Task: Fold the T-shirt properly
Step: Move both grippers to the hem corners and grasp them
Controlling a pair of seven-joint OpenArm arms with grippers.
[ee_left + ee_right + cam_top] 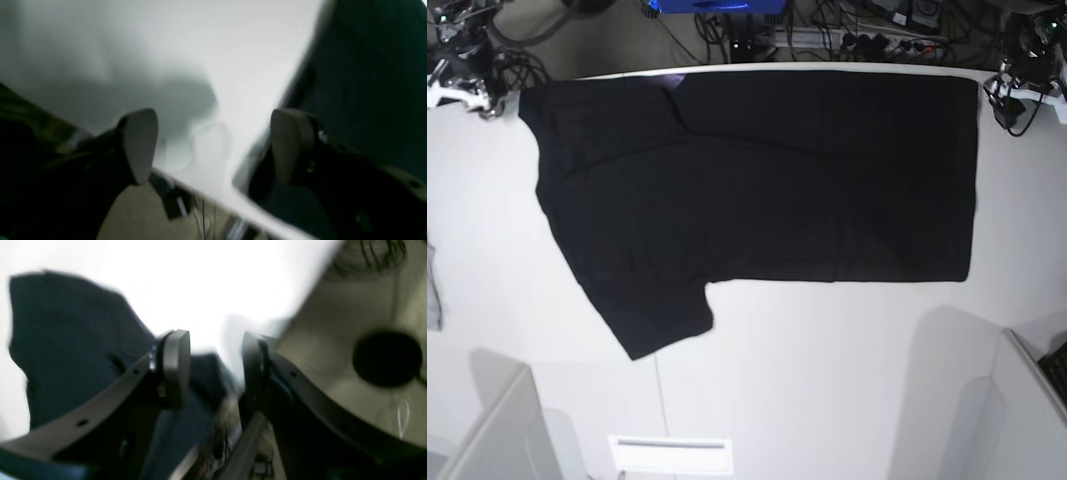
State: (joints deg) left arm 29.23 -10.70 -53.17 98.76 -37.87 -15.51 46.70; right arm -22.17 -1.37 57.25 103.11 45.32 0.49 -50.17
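The black T-shirt [767, 180] lies spread flat on the white table [827, 370], plain side up, its top edge along the table's far edge and one sleeve [662, 320] pointing toward the near side. My left gripper [215, 146] stands open over bare table, with the shirt's edge [367, 83] just to its right. My right gripper [215, 370] is open too, nothing between its fingers, and dark cloth [66, 340] lies to its left and below. In the base view the left gripper [1009, 98] sits off the shirt's far right corner, the right gripper [472, 92] off its far left corner.
A small grey cloth scrap [432, 290] lies at the table's left edge. Cables and gear [847, 30] crowd the floor behind the far edge. Pale panels rise at the near left [487, 430] and near right [1027, 400] corners.
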